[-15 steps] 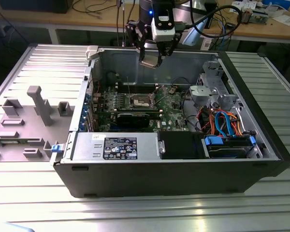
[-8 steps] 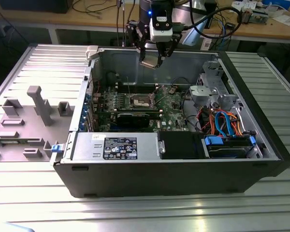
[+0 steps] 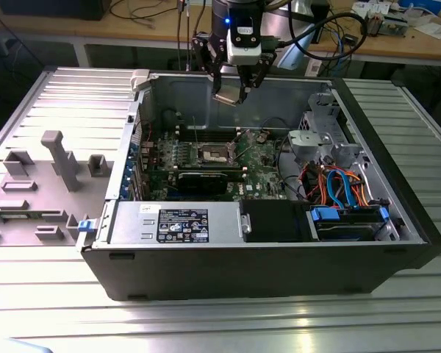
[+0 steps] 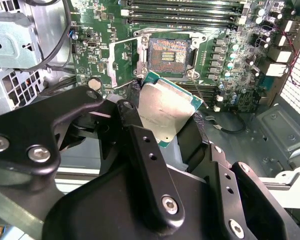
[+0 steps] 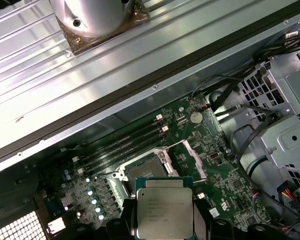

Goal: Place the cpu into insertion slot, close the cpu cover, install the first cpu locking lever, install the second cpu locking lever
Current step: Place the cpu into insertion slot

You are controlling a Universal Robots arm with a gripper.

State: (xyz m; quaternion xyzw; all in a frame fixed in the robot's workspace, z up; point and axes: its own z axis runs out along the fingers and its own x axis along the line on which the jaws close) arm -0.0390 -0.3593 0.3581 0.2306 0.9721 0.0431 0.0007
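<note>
Silver-grey metal marks the cpu [image 4: 166, 111], which you hold clamped by two opposite edges between the black fingers [image 4: 136, 136] of the gripper [image 3: 234, 85]; the jaws are closed on the chip and nothing else. In the exterior view the gripper hangs in the upper middle of the frame, over the open computer case [image 3: 279, 272], with the chip well above the green motherboard [image 3: 268, 158] and touching nothing but the fingers. The insertion slot [image 4: 170, 54] lies uncovered, its field of contacts bare, and in both wrist views it sits just beyond the chip's far edge; so the cpu is near the slot but not yet over it.

To my eye the chip hangs tilted, and in the second wrist view its edges run askew to the slot's frame; I would judge that levelling it and squaring it to the frame before any descent matters most. Those contacts look fine and easily bent; bring the chip straight down rather than sliding it across them, match its corner to the slot's, and loosen the grip only once it rests flat inside the frame. The memory slots [image 4: 185, 9] beside the slot give you a straight line to square against.
</note>
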